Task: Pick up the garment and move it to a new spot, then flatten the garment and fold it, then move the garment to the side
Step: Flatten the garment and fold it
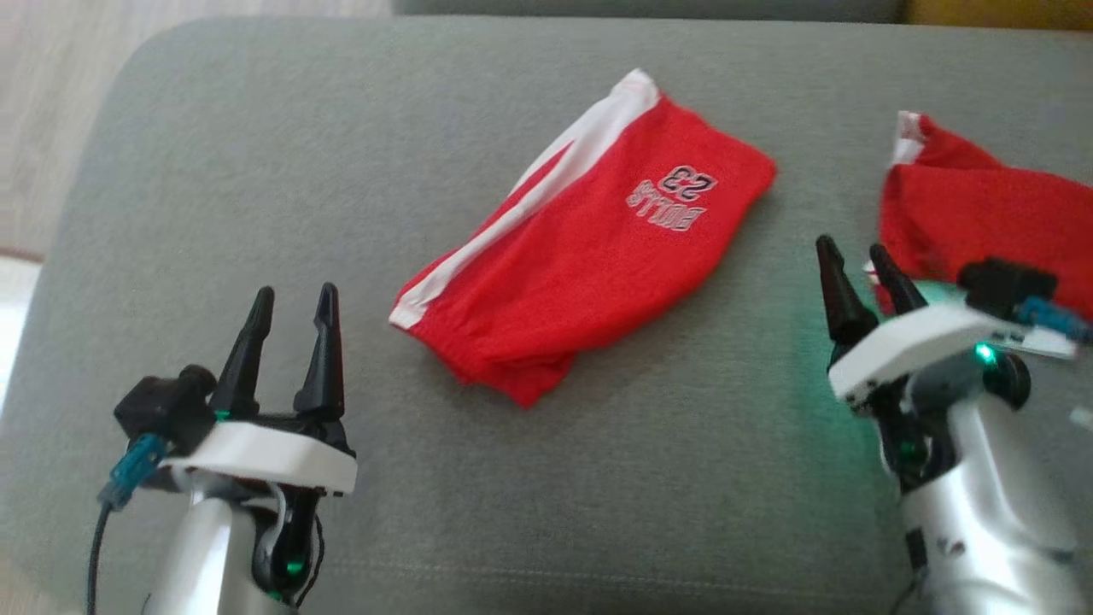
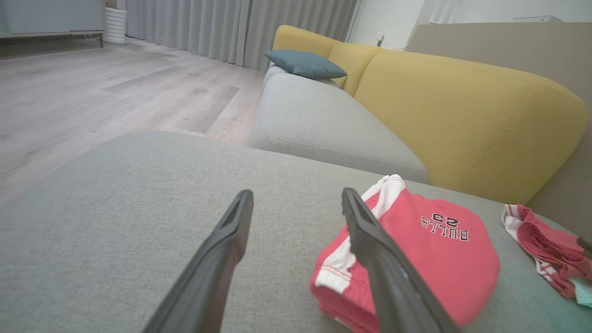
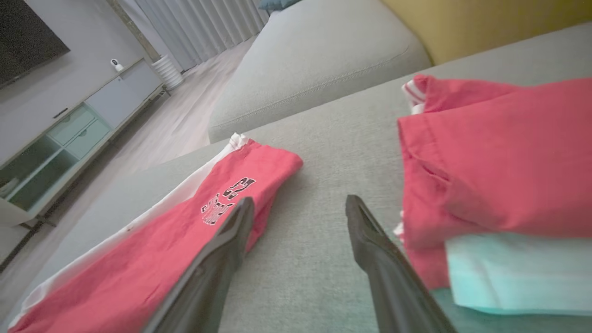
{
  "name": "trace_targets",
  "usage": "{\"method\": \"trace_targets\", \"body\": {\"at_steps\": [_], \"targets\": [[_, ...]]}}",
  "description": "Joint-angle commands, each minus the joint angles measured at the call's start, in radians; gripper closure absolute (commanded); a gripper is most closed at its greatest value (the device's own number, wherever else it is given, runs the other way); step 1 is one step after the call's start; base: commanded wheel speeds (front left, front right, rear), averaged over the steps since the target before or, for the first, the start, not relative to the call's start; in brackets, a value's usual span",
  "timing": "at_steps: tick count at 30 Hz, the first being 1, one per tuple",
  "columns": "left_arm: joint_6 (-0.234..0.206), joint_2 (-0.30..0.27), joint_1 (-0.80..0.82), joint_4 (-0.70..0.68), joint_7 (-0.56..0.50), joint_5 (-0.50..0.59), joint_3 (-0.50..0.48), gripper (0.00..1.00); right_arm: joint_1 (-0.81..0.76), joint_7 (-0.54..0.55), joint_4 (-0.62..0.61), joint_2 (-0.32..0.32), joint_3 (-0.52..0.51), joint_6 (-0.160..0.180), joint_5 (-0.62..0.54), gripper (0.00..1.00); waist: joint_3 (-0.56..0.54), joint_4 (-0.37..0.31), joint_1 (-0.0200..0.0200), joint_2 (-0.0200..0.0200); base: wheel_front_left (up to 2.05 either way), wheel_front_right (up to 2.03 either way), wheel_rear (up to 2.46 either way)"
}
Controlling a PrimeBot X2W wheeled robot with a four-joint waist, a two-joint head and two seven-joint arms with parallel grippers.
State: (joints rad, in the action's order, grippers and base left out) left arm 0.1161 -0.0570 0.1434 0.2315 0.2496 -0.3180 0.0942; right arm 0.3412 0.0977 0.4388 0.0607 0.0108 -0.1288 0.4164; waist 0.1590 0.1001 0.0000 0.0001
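Garment (image 1: 589, 248) between left pincer (image 1: 295, 293), right pincer (image 1: 851, 248), untouched

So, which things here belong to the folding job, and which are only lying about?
Job: red Bulls shorts, left tool, right tool, both open.
Lying about: red garment pile on the right, pale green cloth, blue pillow, yellow sofa back.

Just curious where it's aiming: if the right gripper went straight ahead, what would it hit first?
The right gripper would most likely meet bare grey cushion, in the gap between the printed red shorts and the other red garment; depth is hard to judge.
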Motion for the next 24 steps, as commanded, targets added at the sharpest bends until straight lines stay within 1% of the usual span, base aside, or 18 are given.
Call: {"method": "trace_targets", "body": {"at_steps": [1,6,11,13,14,24], "targets": [[0.006,-0.004,0.044,-0.024,0.012,0.010,-0.022,0.00,0.069,0.028,-0.021,-0.010,0.011,-0.002,0.032,0.00,0.031,0.041,0.0000,-0.0001,0.00,0.00,0.00],[0.011,0.001,0.064,-0.013,0.012,0.007,-0.013,0.00,0.137,0.127,0.053,-0.010,-0.031,-0.002,0.123,0.00,0.054,0.092,0.0000,-0.0001,0.00,0.00,0.00],[0.013,0.004,0.076,-0.005,0.012,0.003,-0.005,0.00,0.208,0.189,0.139,-0.010,-0.074,-0.002,0.172,0.00,0.073,0.131,0.0000,-0.0001,0.00,0.00,0.00],[0.013,0.005,0.081,-0.003,0.012,0.002,0.001,0.00,0.236,0.205,0.175,-0.010,-0.089,-0.002,0.173,0.00,0.081,0.145,0.0000,-0.0001,0.00,0.00,0.00],[0.014,0.006,0.086,-0.002,0.012,0.000,0.007,0.00,0.264,0.222,0.211,-0.010,-0.103,-0.002,0.167,0.00,0.091,0.158,0.0000,-0.0001,0.00,0.00,0.00],[0.014,0.007,0.117,-0.004,0.012,-0.038,0.039,0.00,0.413,0.305,0.400,-0.008,-0.211,-0.002,0.025,0.00,0.150,0.223,0.0000,-0.0001,0.00,0.00,0.00]]}}
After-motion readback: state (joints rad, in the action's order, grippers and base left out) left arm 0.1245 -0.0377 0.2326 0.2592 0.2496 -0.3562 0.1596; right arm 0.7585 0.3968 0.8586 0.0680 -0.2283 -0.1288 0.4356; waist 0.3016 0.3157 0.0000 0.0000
